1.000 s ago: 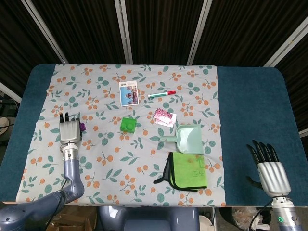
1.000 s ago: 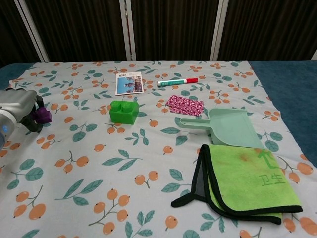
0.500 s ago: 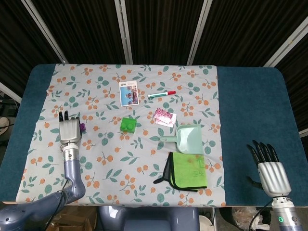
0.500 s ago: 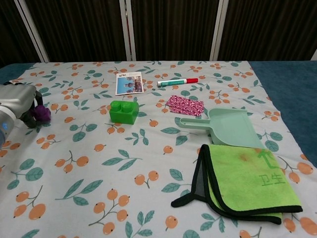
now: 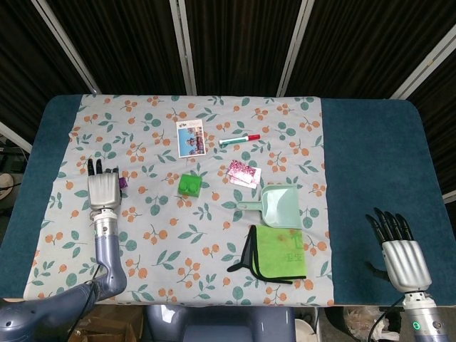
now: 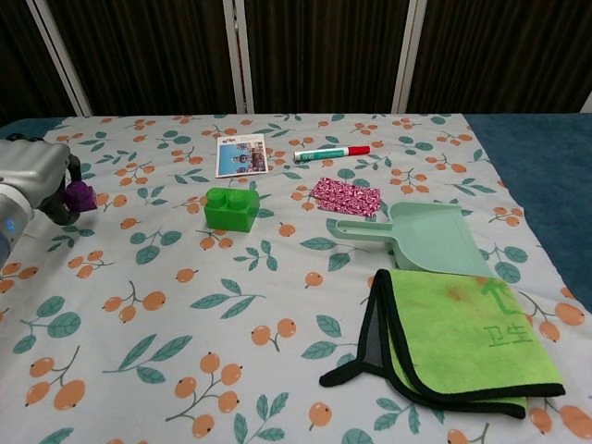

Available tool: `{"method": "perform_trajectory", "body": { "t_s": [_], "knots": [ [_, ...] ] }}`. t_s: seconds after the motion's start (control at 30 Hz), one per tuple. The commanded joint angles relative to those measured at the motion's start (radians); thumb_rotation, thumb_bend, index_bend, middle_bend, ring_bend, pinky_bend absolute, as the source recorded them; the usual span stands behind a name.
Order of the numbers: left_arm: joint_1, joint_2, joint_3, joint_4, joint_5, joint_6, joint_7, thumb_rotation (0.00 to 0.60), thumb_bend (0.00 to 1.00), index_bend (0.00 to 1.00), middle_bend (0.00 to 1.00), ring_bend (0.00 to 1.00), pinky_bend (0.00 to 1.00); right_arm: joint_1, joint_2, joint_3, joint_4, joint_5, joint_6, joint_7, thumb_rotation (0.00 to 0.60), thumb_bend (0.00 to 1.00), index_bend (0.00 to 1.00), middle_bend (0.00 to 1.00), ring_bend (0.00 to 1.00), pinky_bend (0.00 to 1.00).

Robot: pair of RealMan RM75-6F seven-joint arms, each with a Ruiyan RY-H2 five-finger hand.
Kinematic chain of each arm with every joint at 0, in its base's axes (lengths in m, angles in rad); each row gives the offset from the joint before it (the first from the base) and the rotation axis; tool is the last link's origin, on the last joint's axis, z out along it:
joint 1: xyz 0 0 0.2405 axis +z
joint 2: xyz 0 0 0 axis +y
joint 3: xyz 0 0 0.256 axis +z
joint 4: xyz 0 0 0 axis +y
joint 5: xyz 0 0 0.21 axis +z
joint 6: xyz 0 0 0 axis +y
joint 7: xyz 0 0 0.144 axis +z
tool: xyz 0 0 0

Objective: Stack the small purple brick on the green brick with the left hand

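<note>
At the far left of the floral tablecloth [image 6: 277, 370], the robot's left hand [image 6: 32, 180] pinches the small purple plastic brick [image 6: 81, 196] between its dark fingertips, and in the chest view the brick seems to be lifted a little from the cloth, although I cannot be sure. The head view shows the same hand [image 5: 104, 189] with only a small part of the purple brick [image 5: 122, 183] visible at its right edge. I judge this brick to be light, stiff and rather smooth, so it can slip or turn in the fingers; it is best held by two opposite flat sides, with the bottom free to meet the studs. Further right, well apart from the hand, the green plastic brick [image 6: 231, 208] with two round studs stands upright on the cloth; it is also light and may slide if it is pushed from the side, so the press should come straight from above. At the far right, above the blue table edge [image 5: 370, 157], the right hand [image 5: 399, 249] hovers with fingers spread and holds nothing.
</note>
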Motion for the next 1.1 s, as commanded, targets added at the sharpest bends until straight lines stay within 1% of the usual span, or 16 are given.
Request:
{"method": "perform_trajectory", "body": {
  "t_s": [0.03, 0.1, 0.2, 0.27, 0.33, 0.37, 0.47, 0.53, 0.6, 0.73, 0.87, 0.97, 1.1],
  "knots": [
    [-0.014, 0.021, 0.0, -0.049, 0.031, 0.037, 0.037, 0.6, 0.42, 0.49, 0.47, 0.1, 0.0, 0.0, 0.001, 0.001, -0.001, 0.0, 0.001, 0.001, 0.6, 0.17, 0.1, 0.05, 0.01, 0.05],
    [-0.022, 0.037, -0.005, -0.098, 0.044, 0.054, 0.057, 0.6, 0.42, 0.49, 0.46, 0.1, 0.0, 0.0, 0.002, 0.0, -0.001, 0.0, 0.001, 0.002, 0.6, 0.17, 0.1, 0.05, 0.01, 0.05],
    [-0.044, 0.078, -0.015, -0.215, 0.064, 0.073, 0.116, 0.6, 0.42, 0.49, 0.46, 0.1, 0.0, -0.001, 0.002, 0.0, -0.001, 0.0, 0.002, 0.004, 0.6, 0.17, 0.1, 0.05, 0.01, 0.06],
    [-0.064, 0.114, -0.032, -0.332, 0.074, 0.085, 0.161, 0.6, 0.42, 0.49, 0.46, 0.1, 0.0, -0.002, 0.004, 0.0, -0.003, 0.0, 0.002, 0.004, 0.6, 0.17, 0.1, 0.05, 0.01, 0.05],
    [-0.077, 0.142, -0.059, -0.443, 0.058, 0.086, 0.189, 0.6, 0.42, 0.49, 0.46, 0.1, 0.0, -0.002, 0.004, -0.001, -0.004, -0.002, 0.004, 0.004, 0.6, 0.17, 0.1, 0.05, 0.01, 0.05],
    [-0.085, 0.158, -0.078, -0.508, 0.038, 0.081, 0.209, 0.6, 0.42, 0.49, 0.45, 0.1, 0.0, -0.002, 0.004, -0.002, -0.004, -0.004, 0.004, 0.005, 0.6, 0.17, 0.1, 0.05, 0.01, 0.05],
    [-0.11, 0.2, -0.11, -0.643, -0.026, 0.064, 0.279, 0.6, 0.42, 0.49, 0.45, 0.1, 0.0, -0.003, 0.007, -0.002, -0.005, -0.005, 0.006, 0.008, 0.6, 0.17, 0.1, 0.05, 0.01, 0.05],
    [-0.125, 0.215, -0.129, -0.704, -0.07, 0.063, 0.311, 0.6, 0.42, 0.48, 0.45, 0.1, 0.0, -0.003, 0.007, -0.003, -0.006, -0.005, 0.006, 0.009, 0.6, 0.17, 0.1, 0.05, 0.01, 0.05],
    [-0.139, 0.224, -0.148, -0.761, -0.137, 0.06, 0.334, 0.6, 0.42, 0.48, 0.45, 0.1, 0.0, -0.003, 0.009, -0.003, -0.008, -0.006, 0.006, 0.012, 0.6, 0.17, 0.1, 0.05, 0.01, 0.05],
    [-0.165, 0.238, -0.173, -0.82, -0.27, 0.057, 0.365, 0.6, 0.42, 0.49, 0.45, 0.1, 0.0, -0.005, 0.012, -0.003, -0.006, -0.006, 0.008, 0.02, 0.6, 0.17, 0.1, 0.05, 0.01, 0.06],
    [-0.189, 0.243, -0.167, -0.818, -0.342, 0.055, 0.372, 0.6, 0.42, 0.49, 0.45, 0.1, 0.0, -0.004, 0.012, -0.003, -0.004, -0.002, 0.004, 0.02, 0.6, 0.17, 0.1, 0.05, 0.01, 0.05],
    [-0.206, 0.241, -0.152, -0.793, -0.371, 0.045, 0.367, 0.6, 0.42, 0.49, 0.45, 0.11, 0.0, -0.001, 0.01, -0.001, -0.004, 0.001, -0.002, 0.015, 0.6, 0.17, 0.1, 0.05, 0.01, 0.05],
    [-0.229, 0.233, -0.135, -0.754, -0.384, 0.022, 0.353, 0.6, 0.42, 0.49, 0.44, 0.1, 0.0, -0.001, 0.005, -0.003, -0.003, 0.004, -0.006, 0.006, 0.6, 0.17, 0.1, 0.05, 0.01, 0.05]
  ]
}}
